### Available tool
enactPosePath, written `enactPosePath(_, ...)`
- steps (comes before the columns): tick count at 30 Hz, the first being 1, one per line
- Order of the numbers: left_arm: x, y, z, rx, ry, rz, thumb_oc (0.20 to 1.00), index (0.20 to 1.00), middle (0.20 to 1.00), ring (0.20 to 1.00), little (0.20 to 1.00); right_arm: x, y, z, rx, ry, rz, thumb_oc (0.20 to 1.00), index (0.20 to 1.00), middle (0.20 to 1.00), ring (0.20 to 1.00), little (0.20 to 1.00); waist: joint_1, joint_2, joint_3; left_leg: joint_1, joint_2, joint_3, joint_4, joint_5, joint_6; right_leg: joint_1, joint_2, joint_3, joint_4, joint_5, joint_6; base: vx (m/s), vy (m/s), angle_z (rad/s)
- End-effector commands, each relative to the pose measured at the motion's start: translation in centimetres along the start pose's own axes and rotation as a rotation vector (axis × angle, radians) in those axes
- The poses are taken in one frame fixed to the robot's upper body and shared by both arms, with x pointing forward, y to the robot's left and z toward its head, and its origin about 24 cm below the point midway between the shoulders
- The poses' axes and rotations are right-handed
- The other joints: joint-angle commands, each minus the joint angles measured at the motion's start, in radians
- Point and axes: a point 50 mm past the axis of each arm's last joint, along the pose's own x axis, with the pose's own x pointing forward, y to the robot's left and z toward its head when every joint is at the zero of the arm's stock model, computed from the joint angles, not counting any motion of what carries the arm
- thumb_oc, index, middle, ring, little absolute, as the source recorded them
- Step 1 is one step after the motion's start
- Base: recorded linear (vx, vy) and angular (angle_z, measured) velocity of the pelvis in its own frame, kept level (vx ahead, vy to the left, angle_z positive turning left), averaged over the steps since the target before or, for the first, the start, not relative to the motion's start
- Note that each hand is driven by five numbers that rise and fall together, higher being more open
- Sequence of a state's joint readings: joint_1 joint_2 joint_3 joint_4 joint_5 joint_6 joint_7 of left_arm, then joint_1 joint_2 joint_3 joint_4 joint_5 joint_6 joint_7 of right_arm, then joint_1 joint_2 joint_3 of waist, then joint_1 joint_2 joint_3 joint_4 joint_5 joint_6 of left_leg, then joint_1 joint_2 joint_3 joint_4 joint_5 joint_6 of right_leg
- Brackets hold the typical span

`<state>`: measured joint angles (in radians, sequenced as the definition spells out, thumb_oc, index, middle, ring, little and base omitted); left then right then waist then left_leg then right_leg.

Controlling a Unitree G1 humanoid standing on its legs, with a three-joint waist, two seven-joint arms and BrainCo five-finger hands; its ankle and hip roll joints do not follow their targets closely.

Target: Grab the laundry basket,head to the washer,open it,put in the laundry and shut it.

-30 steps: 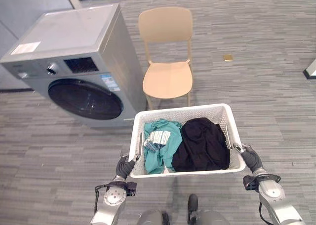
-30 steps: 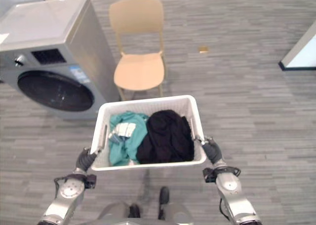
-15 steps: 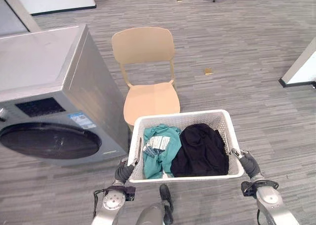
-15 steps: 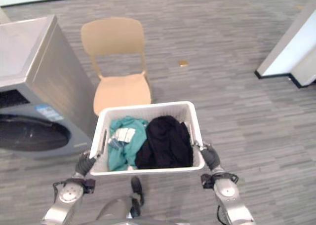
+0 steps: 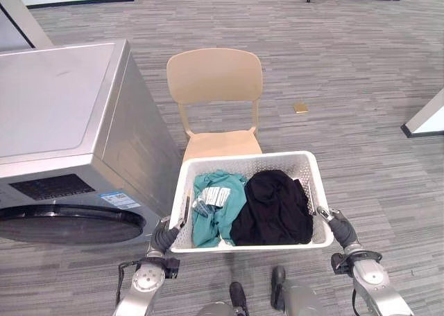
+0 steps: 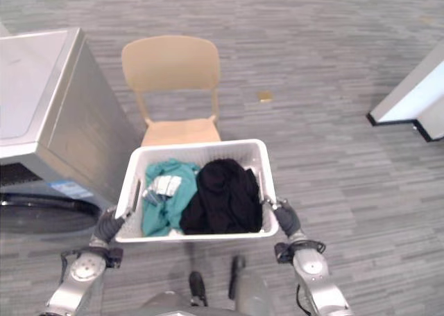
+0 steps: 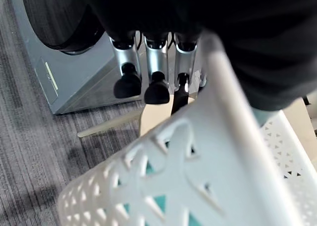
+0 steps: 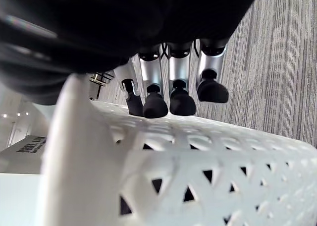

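Both hands [image 5: 164, 238] [image 5: 340, 227] seemingly curled on basket [image 5: 244, 162] rim (laundry inside).

The laundry basket [image 5: 244, 165] is white, its walls pierced with a lattice of small triangular holes. Inside, at nine o'clock, lies a teal garment [image 5: 214, 215] with a white printed patch; at three o'clock, a plain black garment [image 5: 272, 207]. The washer [image 5: 69, 122] at nine o'clock is silver-grey with a dark round door [image 5: 69, 224]. The chair [image 5: 216, 87] at twelve o'clock is pale tan. The carpet [image 5: 347, 73] is grey with fine streaks.
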<state>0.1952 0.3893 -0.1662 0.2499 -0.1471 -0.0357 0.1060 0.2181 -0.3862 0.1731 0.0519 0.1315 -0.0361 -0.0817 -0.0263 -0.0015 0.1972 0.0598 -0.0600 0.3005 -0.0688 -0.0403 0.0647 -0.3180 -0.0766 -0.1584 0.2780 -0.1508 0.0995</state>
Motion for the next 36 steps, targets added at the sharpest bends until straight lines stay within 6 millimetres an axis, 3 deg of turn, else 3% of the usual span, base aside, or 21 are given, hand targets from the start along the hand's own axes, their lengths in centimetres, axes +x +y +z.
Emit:
enactPosePath(1, 0.5, -1.4, 5.2, -0.048, -0.264, -0.081, 0.200, 0.200, 0.200, 0.200, 0.200, 1.1, -0.2, 4.7, 0.091, -0.255, -0.007, 0.200, 0.200, 0.200, 0.200, 0.200, -0.014, -0.006, 0.006, 0.019, 0.076, -0.036, 0.098, -0.057, -0.068, 0.157, 0.020, 0.003, -0.196, 0.120, 0.029, 0.35, -0.277, 1.22)
enactPosePath(2, 0.5, -1.8, 5.1, -0.058, -0.265, -0.087, 0.200, 0.200, 0.200, 0.200, 0.200, 0.8, -0.6, 4.0, 0.090, -0.232, -0.029, 0.200, 0.200, 0.200, 0.200, 0.200, -0.019, -0.007, -0.008, 0.013, 0.089, -0.047, 0.187, -0.107, -0.082, 0.198, 0.013, 0.016, -0.211, 0.137, 0.006, 0.24, -0.206, 1.34)
enactPosePath(4, 0.6, -1.9, 5.2, -0.064, -0.267, -0.090, 0.200, 0.200, 0.200, 0.200, 0.200, 0.8, -0.9, 4.0, 0.085, -0.232, -0.037, 0.200, 0.200, 0.200, 0.200, 0.200, -0.022, -0.003, -0.008, -0.004, 0.103, -0.046, 0.244, -0.120, -0.086, 0.208, 0.010, 0.005, -0.209, 0.130, -0.002, 0.21, -0.191, 0.90)
enactPosePath(6, 0.8, -2.3, 5.2, -0.083, -0.261, -0.091, 0.200, 0.200, 0.200, 0.200, 0.200, 1.0, -1.4, 4.1, 0.071, -0.232, -0.054, 0.200, 0.200, 0.200, 0.200, 0.200, -0.020, 0.004, -0.006, -0.041, 0.135, -0.046, 0.327, -0.104, -0.101, 0.230, 0.006, -0.016, -0.206, 0.110, -0.023, 0.17, -0.148, 0.32)
enactPosePath(7, 1.0, -2.4, 5.2, -0.090, -0.256, -0.084, 0.200, 0.200, 0.200, 0.200, 0.200, 1.1, -1.8, 4.1, 0.056, -0.228, -0.068, 0.200, 0.200, 0.200, 0.200, 0.200, -0.014, 0.010, -0.006, -0.072, 0.154, -0.051, 0.350, -0.068, -0.110, 0.258, 0.005, -0.038, -0.212, 0.089, -0.036, 0.13, -0.079, 0.37)
enactPosePath(10, 1.1, -2.4, 5.1, -0.090, -0.251, -0.079, 0.200, 0.200, 0.200, 0.200, 0.200, 1.1, -1.9, 4.0, 0.051, -0.222, -0.073, 0.200, 0.200, 0.200, 0.200, 0.200, -0.012, 0.009, -0.006, -0.087, 0.156, -0.057, 0.344, -0.059, -0.111, 0.270, 0.002, -0.045, -0.217, 0.082, -0.037, 0.12, -0.025, 0.35)
enactPosePath(13, 1.5, -2.3, 4.9, -0.097, -0.233, -0.047, 0.200, 0.200, 0.200, 0.200, 0.200, 1.3, -2.2, 3.6, 0.021, -0.199, -0.092, 0.200, 0.200, 0.200, 0.200, 0.200, 0.010, 0.012, -0.012, -0.141, 0.190, -0.092, 0.203, 0.040, -0.147, 0.316, -0.002, -0.060, -0.241, 0.059, -0.033, 0.20, 0.045, 0.11)
enactPosePath(17, 1.8, -2.7, 5.5, -0.112, -0.251, -0.035, 0.200, 0.200, 0.200, 0.200, 0.200, 1.6, -2.2, 3.5, 0.009, -0.197, -0.109, 0.200, 0.200, 0.200, 0.200, 0.200, 0.014, 0.025, -0.005, -0.147, 0.225, -0.105, 0.133, 0.100, -0.174, 0.339, -0.010, -0.060, -0.238, 0.040, -0.028, 0.11, 0.114, -0.14)
enactPosePath(23, 2.0, -3.2, 5.4, -0.089, -0.246, -0.043, 0.200, 0.200, 0.200, 0.200, 0.200, 2.2, -1.3, 3.4, -0.011, -0.186, -0.093, 0.200, 0.200, 0.200, 0.200, 0.200, 0.015, 0.041, -0.031, -0.091, 0.200, -0.103, 0.110, 0.068, -0.168, 0.398, -0.036, -0.043, -0.270, 0.045, -0.007, 0.17, 0.191, -0.14)
enactPosePath(27, 2.4, -3.1, 5.8, -0.071, -0.255, -0.036, 0.200, 0.200, 0.200, 0.200, 0.200, 2.8, -0.7, 3.6, -0.026, -0.192, -0.089, 0.200, 0.200, 0.200, 0.200, 0.200, 0.022, 0.030, -0.024, -0.091, 0.183, -0.091, 0.123, 0.042, -0.154, 0.394, -0.056, -0.025, -0.277, 0.058, 0.007, 0.06, 0.159, -0.04)
enactPosePath(36, 4.9, -3.4, 8.9, -0.060, -0.325, -0.004, 0.200, 0.200, 0.200, 0.200, 0.200, 6.1, 1.7, 5.5, -0.101, -0.225, -0.071, 0.200, 0.200, 0.200, 0.200, 0.200, 0.023, 0.001, 0.047, -0.263, 0.152, -0.076, 0.161, 0.025, -0.124, 0.185, -0.091, 0.030, -0.241, 0.121, 0.026, -0.13, 0.072, -0.09)
